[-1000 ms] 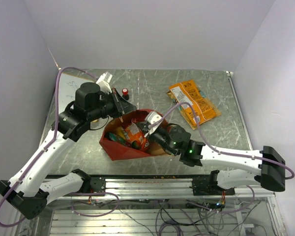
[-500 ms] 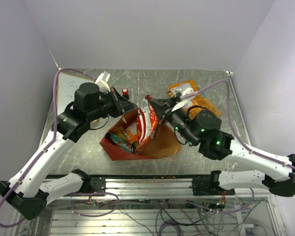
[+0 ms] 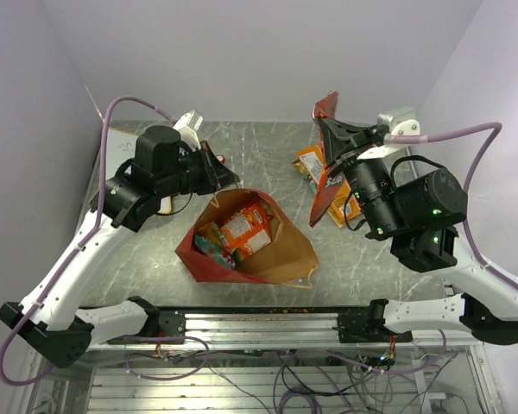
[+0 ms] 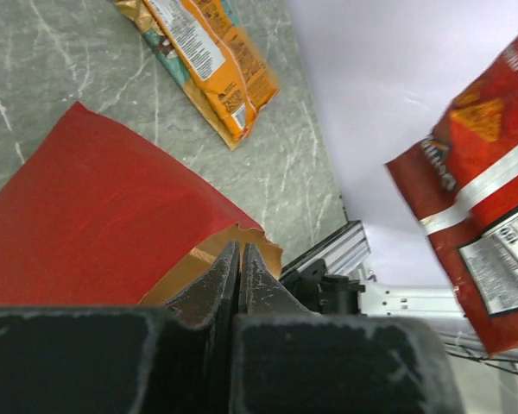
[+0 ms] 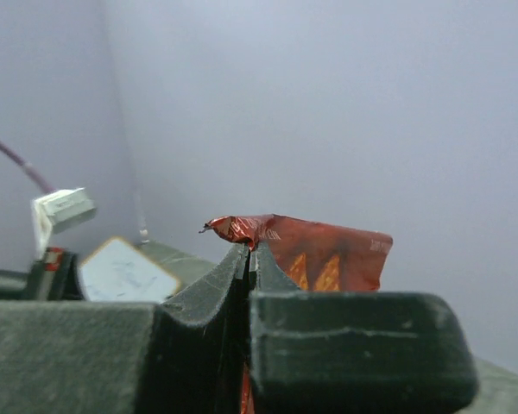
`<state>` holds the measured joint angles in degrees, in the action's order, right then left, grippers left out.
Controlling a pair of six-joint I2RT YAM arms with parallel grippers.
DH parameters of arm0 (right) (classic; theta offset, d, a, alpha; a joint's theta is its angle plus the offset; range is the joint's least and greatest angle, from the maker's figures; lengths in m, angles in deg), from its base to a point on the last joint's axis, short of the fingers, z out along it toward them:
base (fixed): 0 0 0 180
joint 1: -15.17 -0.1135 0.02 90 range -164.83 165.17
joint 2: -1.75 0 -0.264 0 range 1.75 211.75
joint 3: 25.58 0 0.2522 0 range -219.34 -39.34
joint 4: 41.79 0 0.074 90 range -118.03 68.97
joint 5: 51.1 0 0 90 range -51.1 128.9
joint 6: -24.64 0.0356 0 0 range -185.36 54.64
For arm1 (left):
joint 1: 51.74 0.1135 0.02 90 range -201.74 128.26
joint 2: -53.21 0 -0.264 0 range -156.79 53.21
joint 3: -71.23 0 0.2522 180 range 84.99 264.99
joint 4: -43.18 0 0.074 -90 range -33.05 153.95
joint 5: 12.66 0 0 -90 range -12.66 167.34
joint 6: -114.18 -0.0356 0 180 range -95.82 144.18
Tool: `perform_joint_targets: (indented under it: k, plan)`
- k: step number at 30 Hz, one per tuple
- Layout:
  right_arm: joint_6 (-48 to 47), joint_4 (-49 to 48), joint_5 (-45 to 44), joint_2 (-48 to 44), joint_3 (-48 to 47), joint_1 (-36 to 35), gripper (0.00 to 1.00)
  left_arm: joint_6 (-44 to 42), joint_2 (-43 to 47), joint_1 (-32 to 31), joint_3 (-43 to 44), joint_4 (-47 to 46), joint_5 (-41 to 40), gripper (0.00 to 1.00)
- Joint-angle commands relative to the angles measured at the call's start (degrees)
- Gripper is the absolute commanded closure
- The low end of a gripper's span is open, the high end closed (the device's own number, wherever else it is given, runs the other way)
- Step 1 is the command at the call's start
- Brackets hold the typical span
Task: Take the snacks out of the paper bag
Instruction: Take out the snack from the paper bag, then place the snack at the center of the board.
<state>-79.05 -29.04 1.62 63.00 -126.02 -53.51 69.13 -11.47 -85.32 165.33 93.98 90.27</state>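
Observation:
The paper bag (image 3: 209, 263), red outside and brown inside, lies open on the table's middle. Several orange, red and green snack packets (image 3: 242, 228) sit inside it. My left gripper (image 3: 230, 182) is shut on the bag's far paper handle. My right gripper (image 3: 323, 121) is shut on the top corner of the red Doritos bag (image 3: 322, 185) and holds it high above the table's far right. The Doritos bag also shows in the left wrist view (image 4: 483, 198) and in the right wrist view (image 5: 328, 250). An orange packet (image 3: 350, 203) lies on the table below it.
A small red-capped black knob (image 3: 217, 159) stands on the far side of the table by my left gripper. The orange packet also shows in the left wrist view (image 4: 207, 60). The aluminium rail (image 3: 268, 323) runs along the near edge.
My right gripper has pulled the Doritos bag out of the paper bag and carried it up and to the far right. My left gripper has kept its hold on the bag's handle.

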Motion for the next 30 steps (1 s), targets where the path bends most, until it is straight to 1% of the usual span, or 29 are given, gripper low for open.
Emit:
perform_joint_targets:
  k: [1,2,3,4,6,8,10,12,15,18,21,26,28,30]
  plan:
    - [-24.74,-13.32,-6.07,1.12,4.23,0.65,1.0,-7.67,-1.64,0.16,5.42,4.29,0.63,0.93]
    - [-27.57,-15.94,-6.46,1.57,5.67,1.9,1.0,-8.64,-2.18,0.25,6.04,5.07,0.9,0.93]
    - [-28.34,-16.31,-5.44,2.19,6.4,4.53,1.0,-9.52,-2.8,0.48,6.7,5.91,1.15,0.93]
    - [-26.96,-14.18,-3.65,3.05,6.31,8.32,1.0,-10.32,-3.54,0.65,7.35,6.76,1.54,0.93]
    - [-20.48,-9.61,0.47,4.57,6.32,17.44,1.0,-11.43,-4.56,0.93,8.66,8.29,2.02,0.93]
    - [-18.17,-9.67,4.01,6.11,10.18,26.08,1.0,-11.91,-4.94,1.27,8.79,8.2,2.85,0.93]
    - [-18.64,-10.94,6.28,7.54,14.57,30.67,1.0,-12.47,-5.24,1.76,8.97,7.97,4.17,0.93]
    - [-18.83,-14.82,8.67,8.54,20.07,34.84,1.0,-13.53,-6.32,2.47,9.72,8.35,5.35,0.93]
    - [-13.19,-16.64,12.99,9.81,25.72,42.99,1.0,-15.64,-8.12,3.46,11.23,9.26,6.85,0.93]
    - [-12.23,-16.93,17.0,10.66,28.95,50.21,1.0,-17.14,-9.98,5.06,12.16,10.15,8.16,0.93]
    - [-16.45,-16.77,20.0,11.65,31.46,55.02,1.0,-17.19,-11.22,7.22,11.32,8.69,11.57,0.93]
    - [-24.99,-15.99,26.9,15.75,30.79,62.14,1.0,-18.88,-13.77,11.21,12.18,8.8,14.01,0.93]
    - [-30.93,-15.29,32.41,18.36,30.3,63.72,1.0,-19.1,-14.56,12.41,12.3,8.68,14.51,0.93]
    - [-36.71,-14.16,36.5,21.8,29.8,63.77,1.0,-19.46,-15.41,13.18,12.56,8.37,14.73,0.93]
